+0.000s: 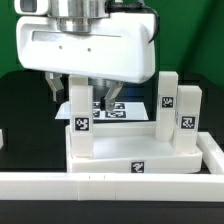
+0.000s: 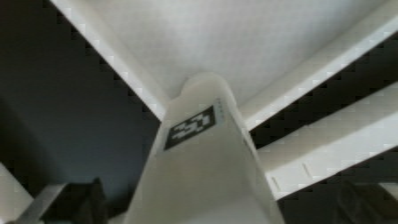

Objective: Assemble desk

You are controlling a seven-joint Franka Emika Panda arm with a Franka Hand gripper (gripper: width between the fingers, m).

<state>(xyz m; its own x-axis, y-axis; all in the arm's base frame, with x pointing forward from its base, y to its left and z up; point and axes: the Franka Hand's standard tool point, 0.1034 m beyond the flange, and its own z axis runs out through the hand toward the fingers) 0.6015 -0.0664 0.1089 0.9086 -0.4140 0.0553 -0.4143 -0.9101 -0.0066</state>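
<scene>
Black worktop, desk top (image 1: 130,160) against the low white border wall (image 1: 110,188) for bracing; gripper (image 1: 85,100), jaws apart, straddles front leg (image 1: 81,125), holding nothing.

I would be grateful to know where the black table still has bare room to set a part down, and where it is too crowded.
Bare black table lies on the exterior view's left of the desk top. It is crowded at the desk top: legs stand upright in it, the open gripper hangs over them, and the border wall runs close in front.
</scene>
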